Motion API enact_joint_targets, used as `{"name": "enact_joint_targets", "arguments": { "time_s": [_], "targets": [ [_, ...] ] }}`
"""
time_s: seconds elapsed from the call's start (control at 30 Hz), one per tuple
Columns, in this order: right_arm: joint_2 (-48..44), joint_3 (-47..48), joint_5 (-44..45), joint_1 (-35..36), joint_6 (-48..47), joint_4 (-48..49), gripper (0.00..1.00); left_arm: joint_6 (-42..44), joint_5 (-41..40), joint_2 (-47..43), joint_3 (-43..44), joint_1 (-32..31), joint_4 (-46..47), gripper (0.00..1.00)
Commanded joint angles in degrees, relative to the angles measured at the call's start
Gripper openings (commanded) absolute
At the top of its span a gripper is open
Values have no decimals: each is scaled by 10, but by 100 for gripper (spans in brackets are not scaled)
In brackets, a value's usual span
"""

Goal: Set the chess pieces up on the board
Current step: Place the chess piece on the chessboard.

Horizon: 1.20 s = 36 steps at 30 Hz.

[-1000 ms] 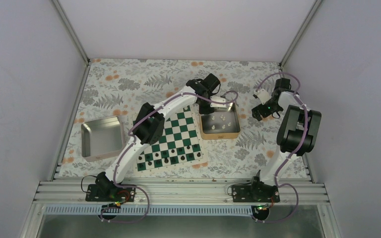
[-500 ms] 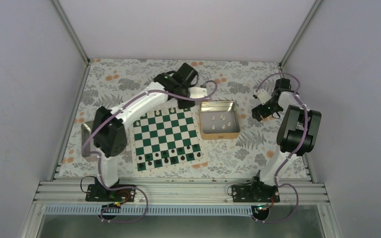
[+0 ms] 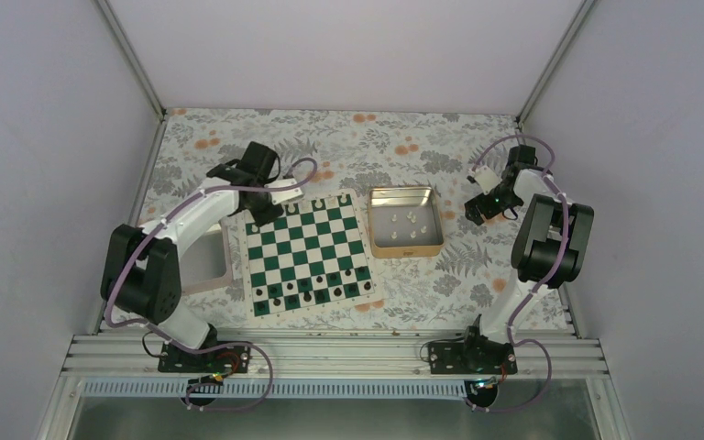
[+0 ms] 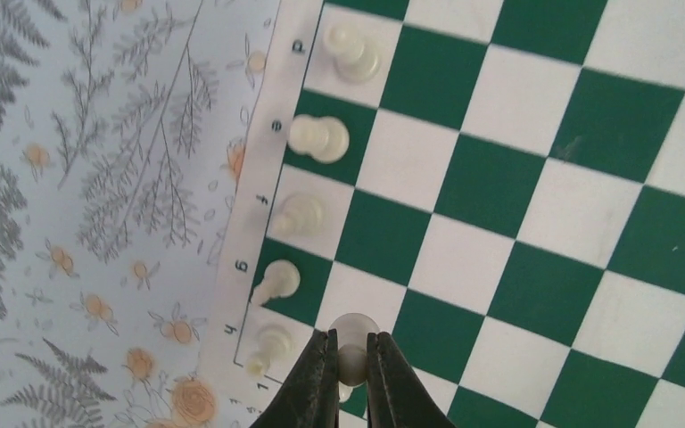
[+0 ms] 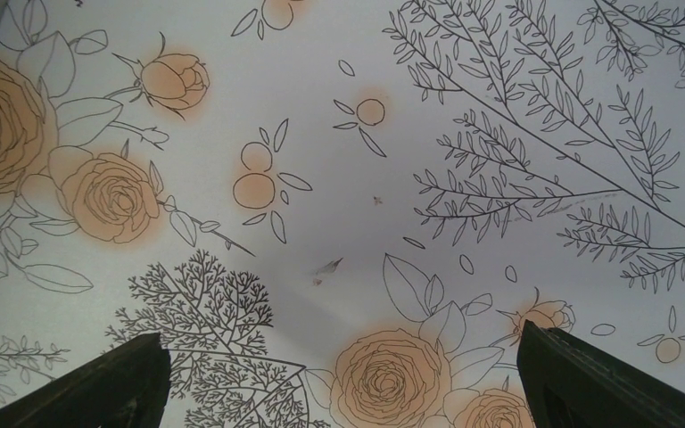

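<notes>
The table (image 3: 348,137), covered in a floral cloth of ferns and orange roses, carries everything. The left arm (image 3: 174,229) curves from the near edge up along the left side, and the right arm (image 3: 550,238) folds up close to the right edge. The green-and-white board (image 3: 307,252) lies near the middle of the near edge, slightly turned. A grey tray (image 3: 209,261), largely hidden by the left arm, sits between the board and the left edge. A tan tin (image 3: 406,250) lies just beside the board's far-right corner. The left gripper (image 4: 351,343) hangs over the board's far-left corner, its fingers closed narrowly on a round-headed white piece (image 4: 354,332) above a second-row square by that corner. Whether the piece touches the board cannot be told. The right gripper (image 5: 343,357) hovers over bare cloth near the right edge with its fingers spread wide and nothing between them. Dark pieces (image 3: 312,291) fill the board's two near rows. Of the white chess pieces (image 4: 318,138), five stand along the far row near that corner and several more lie in the tin. The board's white border (image 4: 263,201) bears the file letters d, e, f, g, h and a 1.
</notes>
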Motion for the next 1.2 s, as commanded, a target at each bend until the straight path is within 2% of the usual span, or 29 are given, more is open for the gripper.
{"name": "enact_joint_targets", "arguments": {
  "time_s": [0.0,0.63,1.17],
  "targets": [
    [-11,12,-9,-5,-4,-6,100,-8,25,-21,-46,23,54,8],
    [-11,5,-2,-5,-4,-2,100,-5,40,8,-153,55,157,8],
    [-11,3,-1,-7,-5,-2,100,1,59,31,-153,78,184,8]
  ]
}}
